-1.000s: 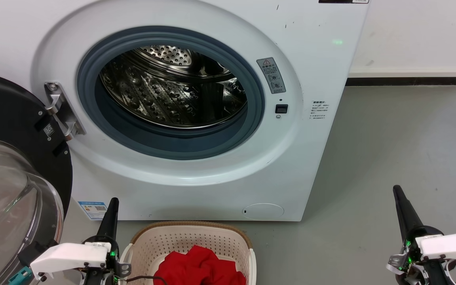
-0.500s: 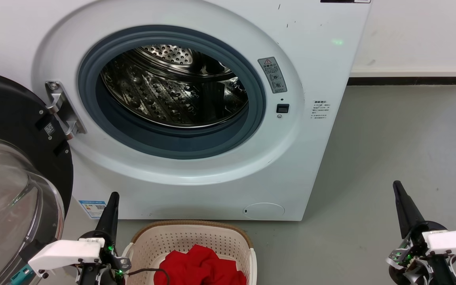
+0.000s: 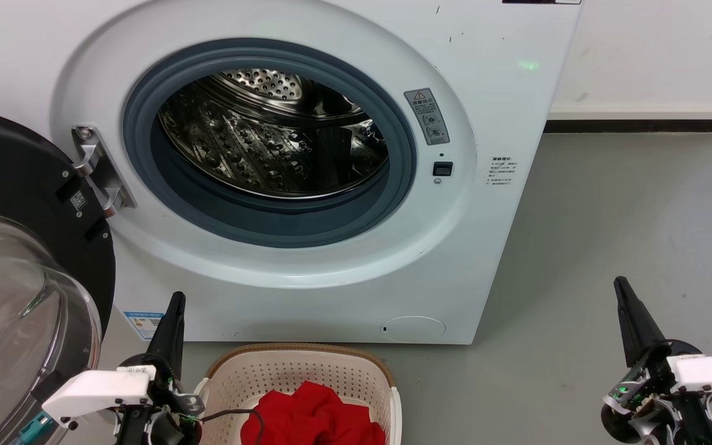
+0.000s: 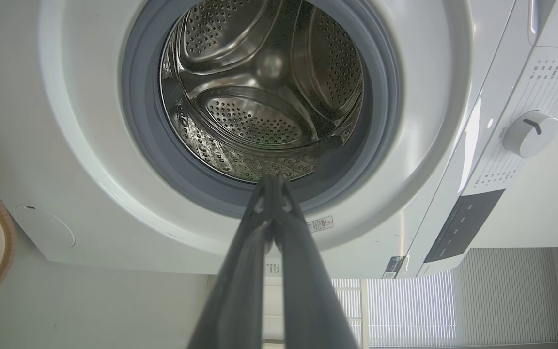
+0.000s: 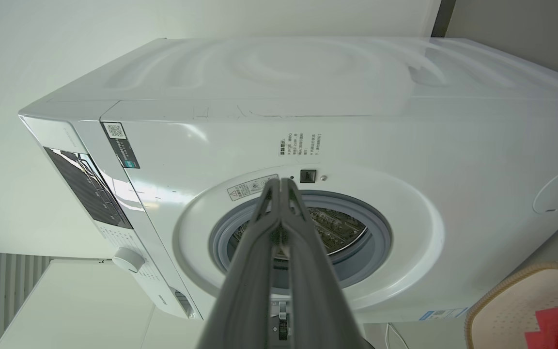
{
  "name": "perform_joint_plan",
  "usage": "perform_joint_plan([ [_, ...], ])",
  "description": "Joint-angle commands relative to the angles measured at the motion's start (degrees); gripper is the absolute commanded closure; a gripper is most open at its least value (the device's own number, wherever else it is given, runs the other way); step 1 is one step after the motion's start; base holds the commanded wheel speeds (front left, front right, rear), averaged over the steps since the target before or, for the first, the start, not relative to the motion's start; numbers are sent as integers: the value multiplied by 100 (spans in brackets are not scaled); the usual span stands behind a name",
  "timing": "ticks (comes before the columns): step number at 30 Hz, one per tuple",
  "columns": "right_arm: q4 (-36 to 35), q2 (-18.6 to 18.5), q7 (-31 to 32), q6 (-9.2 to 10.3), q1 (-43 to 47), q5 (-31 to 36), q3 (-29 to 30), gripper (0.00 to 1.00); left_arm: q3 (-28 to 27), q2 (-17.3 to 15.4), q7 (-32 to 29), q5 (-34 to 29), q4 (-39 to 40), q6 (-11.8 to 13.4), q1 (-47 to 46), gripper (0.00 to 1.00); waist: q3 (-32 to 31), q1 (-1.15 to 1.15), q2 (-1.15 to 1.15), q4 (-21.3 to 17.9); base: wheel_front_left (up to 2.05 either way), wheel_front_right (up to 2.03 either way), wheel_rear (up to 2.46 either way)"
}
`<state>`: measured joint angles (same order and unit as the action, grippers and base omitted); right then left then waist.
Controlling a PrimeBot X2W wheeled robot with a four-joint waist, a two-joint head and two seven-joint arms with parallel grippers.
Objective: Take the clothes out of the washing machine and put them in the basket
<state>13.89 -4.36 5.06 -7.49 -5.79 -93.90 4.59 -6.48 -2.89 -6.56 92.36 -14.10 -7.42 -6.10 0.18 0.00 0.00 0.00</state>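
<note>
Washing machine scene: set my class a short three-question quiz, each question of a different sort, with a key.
1. True or false: the drum of the washing machine looks empty.
2. Where do the red clothes lie? A) in the basket B) in the drum C) in a gripper
3. Fill in: the left gripper and the right gripper are both ___, holding nothing.
Key: 1 true; 2 A; 3 shut.

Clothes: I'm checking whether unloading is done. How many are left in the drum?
0. The drum shows bare steel; the red clothes lie heaped in the basket. The drum's near bottom is hidden by the gasket.
</note>
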Motion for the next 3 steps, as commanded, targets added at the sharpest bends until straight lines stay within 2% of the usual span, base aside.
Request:
perform_joint_plan([
  [1, 16, 17, 8, 0, -60, -14, 9, 100, -19, 3, -16, 10, -5, -26, -40, 100, 0, 0, 0, 0, 0, 0, 0],
  [3, 16, 21, 13, 0, -58, -7, 14, 100, -19, 3, -16, 10, -4, -21, -40, 100, 0, 0, 0, 0, 0, 0, 0],
])
